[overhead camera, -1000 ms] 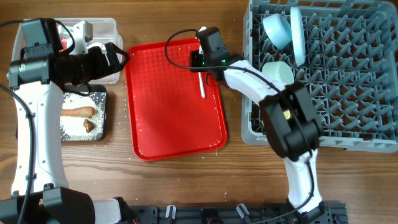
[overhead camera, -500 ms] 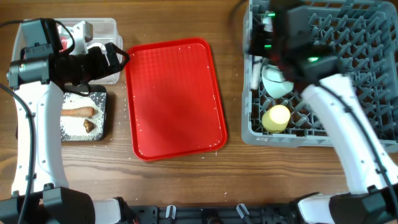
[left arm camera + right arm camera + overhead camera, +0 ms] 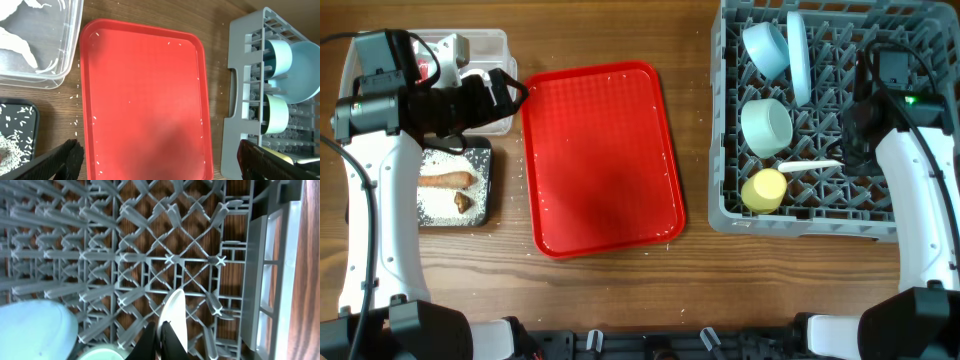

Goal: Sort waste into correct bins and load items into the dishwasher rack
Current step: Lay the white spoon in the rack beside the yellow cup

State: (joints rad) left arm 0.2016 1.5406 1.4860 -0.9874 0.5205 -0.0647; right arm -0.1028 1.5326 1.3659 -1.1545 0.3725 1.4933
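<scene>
The grey dishwasher rack (image 3: 910, 215) holds a light blue bowl (image 3: 765, 48), a light blue plate (image 3: 798, 60), a pale green bowl (image 3: 766, 125) and a yellow cup (image 3: 763, 190). My right gripper (image 3: 848, 158) is over the rack, shut on the white spoon (image 3: 810, 167). The right wrist view shows the spoon (image 3: 175, 312) pinched between the fingers (image 3: 160, 341) just above the pegs. My left gripper (image 3: 510, 88) is open and empty (image 3: 160, 165) beside the clear tub (image 3: 490, 42), which holds white paper (image 3: 20, 42). The black tray (image 3: 485, 185) holds rice, a carrot-like stick (image 3: 445, 180) and a brown lump (image 3: 463, 201).
The red serving tray (image 3: 600, 160) lies in the middle with a few rice grains on it. Loose grains lie on the wood between it and the bins. The rack's right half is bare pegs.
My right arm has swung from the red tray over to the rack, carrying the spoon with it. The left arm has not moved.
</scene>
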